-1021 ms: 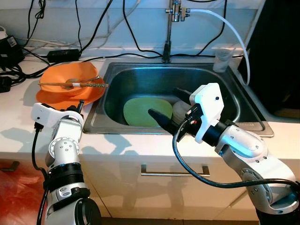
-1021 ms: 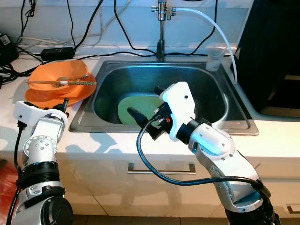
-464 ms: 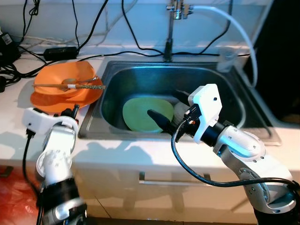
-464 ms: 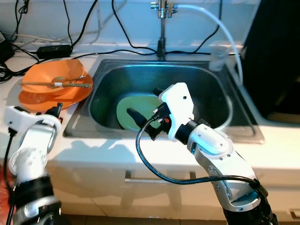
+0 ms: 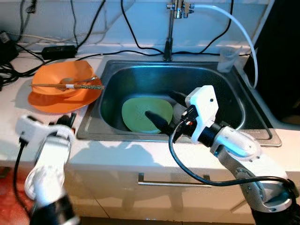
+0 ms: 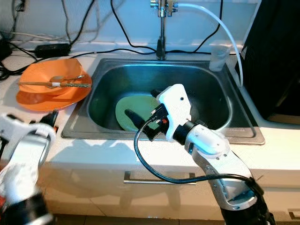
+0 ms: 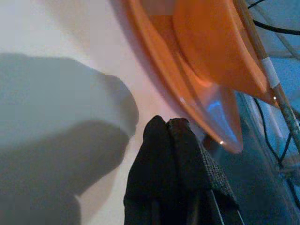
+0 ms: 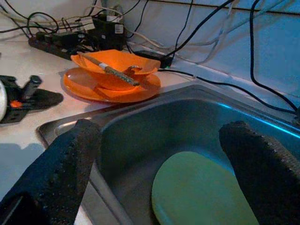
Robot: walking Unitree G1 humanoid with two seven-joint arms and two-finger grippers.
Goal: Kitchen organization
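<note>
A green plate (image 5: pixel 140 114) lies flat on the floor of the steel sink (image 5: pixel 117 77). My right gripper (image 5: pixel 161 104) hangs open over its near right edge, with nothing between the fingers (image 8: pixel 63 171). A pale grey dish (image 5: pixel 179 110) sits just behind that gripper. On the counter to the left of the sink, an orange bowl (image 5: pixel 65 79) rests on an orange plate (image 5: pixel 47 99), with a long utensil (image 5: pixel 70 86) laid across them. My left gripper (image 5: pixel 65 120) is shut and empty, low over the counter near the orange plate's rim (image 7: pixel 187 103).
A tap (image 5: pixel 169 28) with a white hose (image 5: pixel 239 28) stands behind the sink, and a clear cup (image 5: pixel 227 58) sits at its back right corner. Black cables and a power brick (image 5: pixel 58 49) run along the wall. A dark appliance (image 5: pixel 286 61) stands at the right.
My left arm has moved towards me and is blurred. The right gripper stays open over the green plate. The camera has shifted a little.
</note>
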